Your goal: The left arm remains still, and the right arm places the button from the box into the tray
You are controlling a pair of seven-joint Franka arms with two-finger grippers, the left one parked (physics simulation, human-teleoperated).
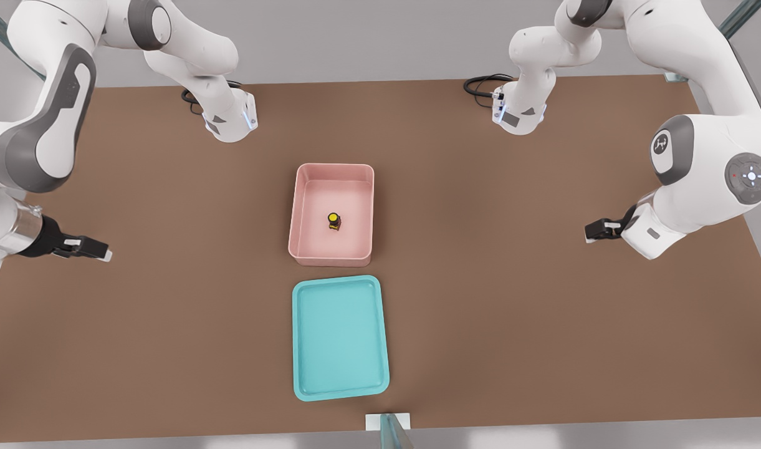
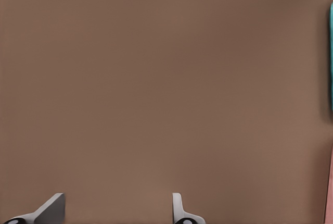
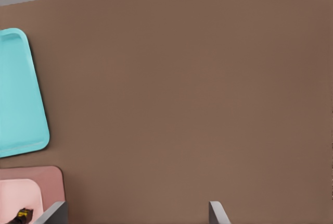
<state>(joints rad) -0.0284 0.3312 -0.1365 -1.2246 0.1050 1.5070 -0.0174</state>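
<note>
Right now your gripper (image 1: 101, 252) hangs open, well apart from the tiny yellow-capped push-button (image 1: 333, 219). That button stands inside the pale pink plastic box (image 1: 305, 187), toward the front view's right of the jaws.

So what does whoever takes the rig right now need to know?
Gripper: open and empty, high over the table at the front view's left, well clear of the box.
Button: upright on the box floor, near its middle, untouched.
Tray: holds nothing, just in front of the box, a small gap between them.
Done: nothing yet.
Left: reach into the box, grip the button, lift it over the wall and set it in the tray.
</note>
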